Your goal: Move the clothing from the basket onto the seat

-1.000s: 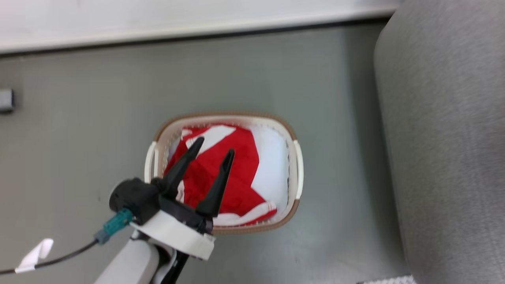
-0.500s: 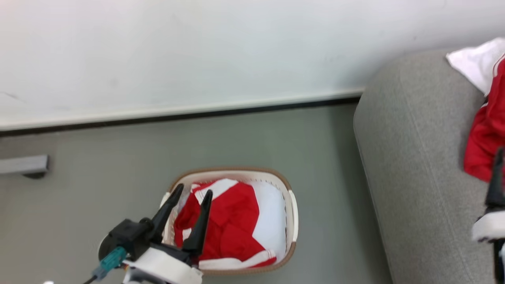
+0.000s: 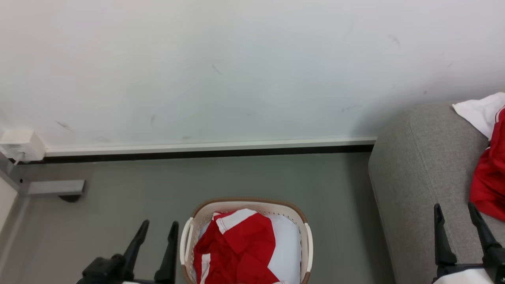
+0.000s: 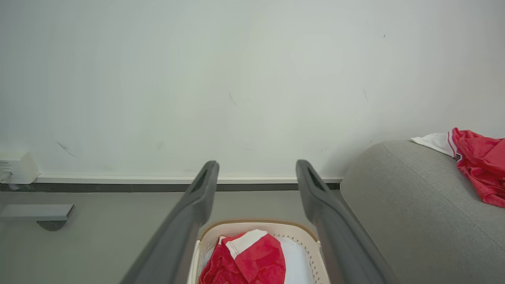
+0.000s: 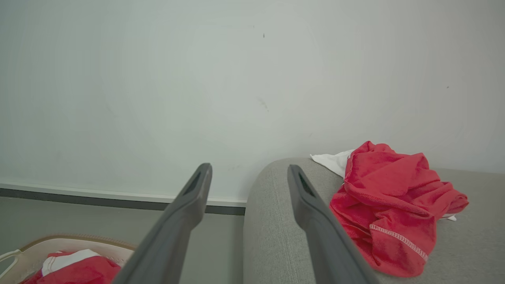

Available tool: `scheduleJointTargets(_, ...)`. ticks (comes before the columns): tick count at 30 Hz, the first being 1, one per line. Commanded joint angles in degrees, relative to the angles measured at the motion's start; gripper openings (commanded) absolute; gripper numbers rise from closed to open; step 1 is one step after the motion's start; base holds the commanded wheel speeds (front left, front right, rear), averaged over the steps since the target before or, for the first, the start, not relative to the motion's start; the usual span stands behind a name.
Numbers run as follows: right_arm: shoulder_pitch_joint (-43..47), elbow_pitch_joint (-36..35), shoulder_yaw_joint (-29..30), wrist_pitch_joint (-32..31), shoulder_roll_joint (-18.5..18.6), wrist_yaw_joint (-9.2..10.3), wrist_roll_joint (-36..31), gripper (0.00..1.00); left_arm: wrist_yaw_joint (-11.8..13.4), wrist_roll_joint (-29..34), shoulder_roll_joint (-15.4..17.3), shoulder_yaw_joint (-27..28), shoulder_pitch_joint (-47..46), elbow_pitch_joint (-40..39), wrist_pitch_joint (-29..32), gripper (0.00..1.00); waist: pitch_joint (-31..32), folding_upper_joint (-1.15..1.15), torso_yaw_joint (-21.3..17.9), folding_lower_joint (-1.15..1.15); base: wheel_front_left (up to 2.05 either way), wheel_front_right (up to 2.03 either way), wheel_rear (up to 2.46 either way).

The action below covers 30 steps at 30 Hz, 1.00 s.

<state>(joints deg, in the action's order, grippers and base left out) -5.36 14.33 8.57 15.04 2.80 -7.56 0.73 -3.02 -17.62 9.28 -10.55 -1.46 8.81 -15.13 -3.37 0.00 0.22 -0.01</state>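
At 7 o'clock: left pincer point(image 3: 159, 223), fingers parted, empty, just beside basket point(image 3: 248, 202). At 4 o'clock: right pincer point(image 3: 453, 205), fingers parted, empty, near seat point(image 3: 414, 177). At 6 o'clock: clothing point(image 3: 240, 248), crumpled inside basket on floor point(image 3: 118, 205). At 3 o'clock, farther: red garment point(image 3: 487, 185) on seat. Beyond: wall point(image 3: 236, 71).

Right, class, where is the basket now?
Head view, bottom centre: the basket sits on the floor, left of the grey seat, with red clothing inside it.
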Motion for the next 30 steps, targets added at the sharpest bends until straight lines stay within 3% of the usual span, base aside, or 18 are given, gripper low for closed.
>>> scheduleJointTargets(1,1.5,-0.7,-0.5,0.2,0.2,0.14,1.0,1.00,-0.4,1.2,-0.4,1.1,1.5,0.6,0.0,1.00,1.1,0.00,0.6,0.01,0.00,0.00,0.00)
scheduleJointTargets(11,6.6,-0.3,-7.5,0.2,0.2,0.14,5.6,1.00,-2.9,5.0,-3.4,7.9,5.4,3.7,0.0,1.00,3.9,0.00,0.5,0.01,0.00,0.00,0.00)
scheduleJointTargets(30,6.1,2.4,-7.3,0.2,0.2,0.14,7.4,1.00,-4.5,6.8,-5.6,10.8,5.8,5.5,0.0,1.00,4.4,0.00,-0.3,0.01,0.00,0.00,0.00)
